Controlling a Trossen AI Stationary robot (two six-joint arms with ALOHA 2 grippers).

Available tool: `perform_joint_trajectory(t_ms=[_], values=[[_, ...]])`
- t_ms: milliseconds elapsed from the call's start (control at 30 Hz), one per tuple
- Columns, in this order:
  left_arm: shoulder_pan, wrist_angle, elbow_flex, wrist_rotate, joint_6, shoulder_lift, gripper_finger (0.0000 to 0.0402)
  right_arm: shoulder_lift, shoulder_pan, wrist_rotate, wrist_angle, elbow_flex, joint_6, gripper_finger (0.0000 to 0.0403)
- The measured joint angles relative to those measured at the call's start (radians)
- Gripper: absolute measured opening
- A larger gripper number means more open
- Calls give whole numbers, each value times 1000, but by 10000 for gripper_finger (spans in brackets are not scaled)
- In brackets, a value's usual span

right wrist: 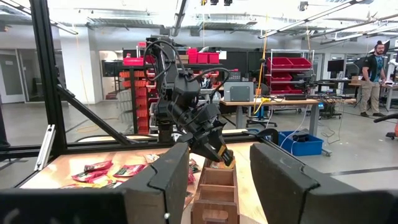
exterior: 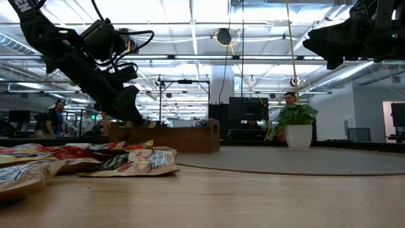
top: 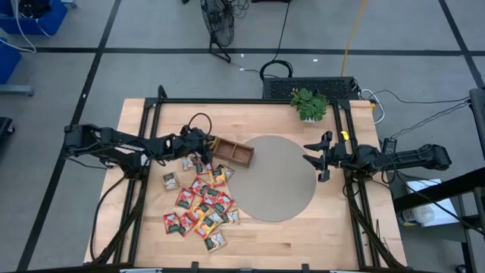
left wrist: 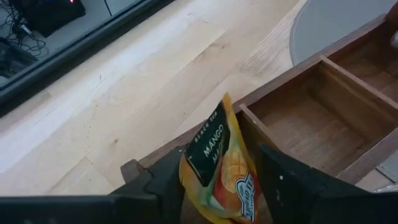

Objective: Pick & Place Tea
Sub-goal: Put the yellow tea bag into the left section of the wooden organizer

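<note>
We see the left end effector (top: 203, 145) opening around a yellow mango sachet (left wrist: 222, 167). It hovers just at the tray's left end, where the nearest compartment has the sachet in it; we judge the sachet is held edge-on so it can slip between the thin dividers. The other sachets (top: 198, 203) lie heaped on the table (top: 151, 121) just near of the tray, some touching its near wall, so a low sweep there could scatter them. To the right, the grey round mat (top: 280, 182) is bare and gives open room. The right end effector (top: 320, 158) waits over the mat's right edge with its fingers spread, well apart from the tray. The plant (top: 309, 104) stands at the far edge.
</note>
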Motion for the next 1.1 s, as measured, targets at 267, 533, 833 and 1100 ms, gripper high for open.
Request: perform_joint_trajectory(t_ms=[267, 533, 833, 1100], values=[[0, -28, 62, -1, 38, -40, 212, 0, 0, 0, 0, 0, 0, 155], [0, -506, 284, -22, 73, -56, 194, 0, 0, 0, 0, 0, 0, 155], [21, -891, 577, 135, 172, 55, 13, 0, 0, 0, 0, 0, 0, 155], [52, -1052, 669, 267, 194, 268, 3, 0, 0, 0, 0, 0, 0, 155]])
